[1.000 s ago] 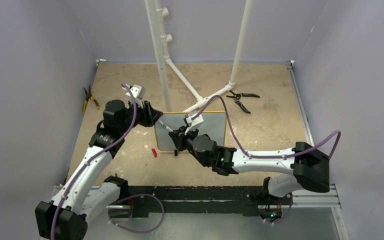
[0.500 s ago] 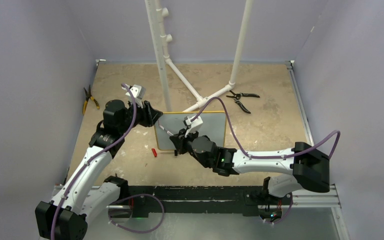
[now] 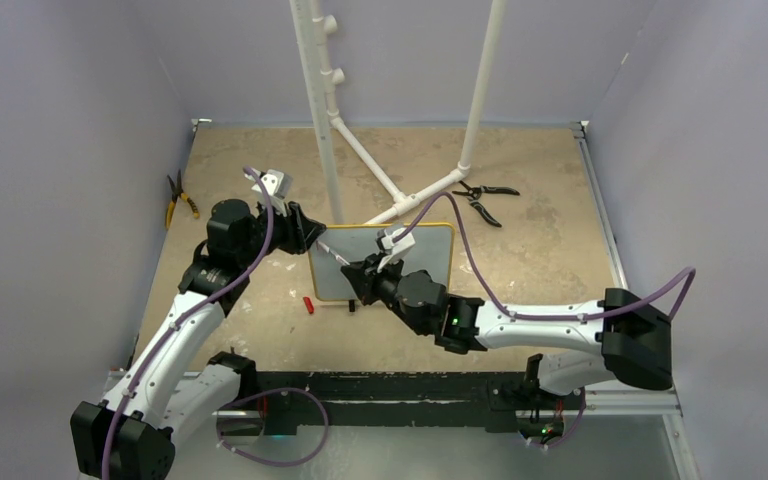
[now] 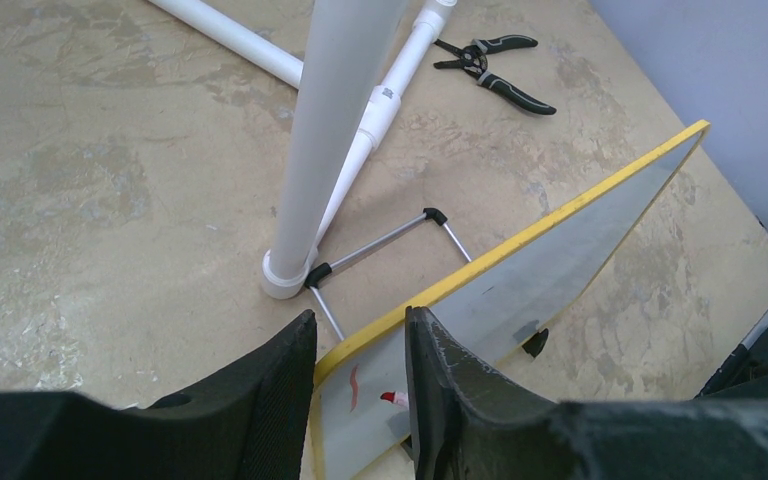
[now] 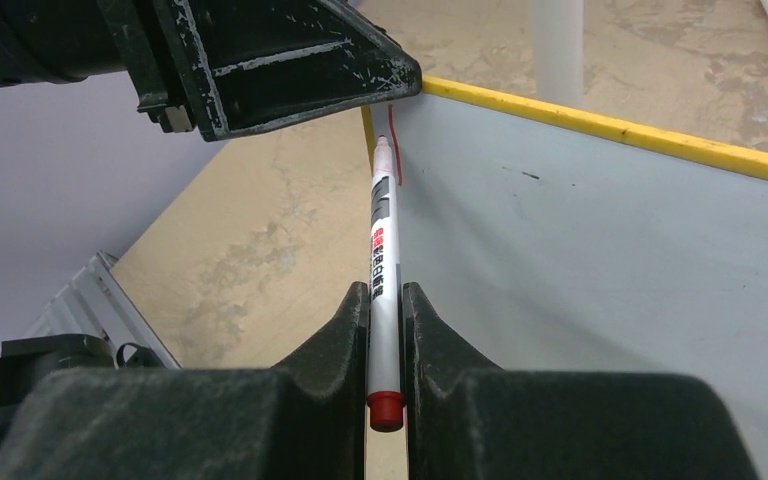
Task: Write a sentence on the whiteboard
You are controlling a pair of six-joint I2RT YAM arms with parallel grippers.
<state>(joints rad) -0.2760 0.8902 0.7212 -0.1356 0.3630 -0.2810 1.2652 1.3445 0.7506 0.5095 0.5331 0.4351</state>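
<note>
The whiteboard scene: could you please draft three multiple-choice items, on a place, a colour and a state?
1. Relative to the whiteboard, where do the black-handled pliers lie? A. On it. B. In front of it. C. Beyond its far right corner.
2. What colour is the whiteboard's frame? A. Red. B. Yellow. C. Blue.
3. The right tool is: A. shut on the marker. B. open and empty. C. shut on the frame.
1 C, they lie past that corner; 2 B, both wrist views show a yellow edge; 3 A, it pinches the marker's barrel.
</note>
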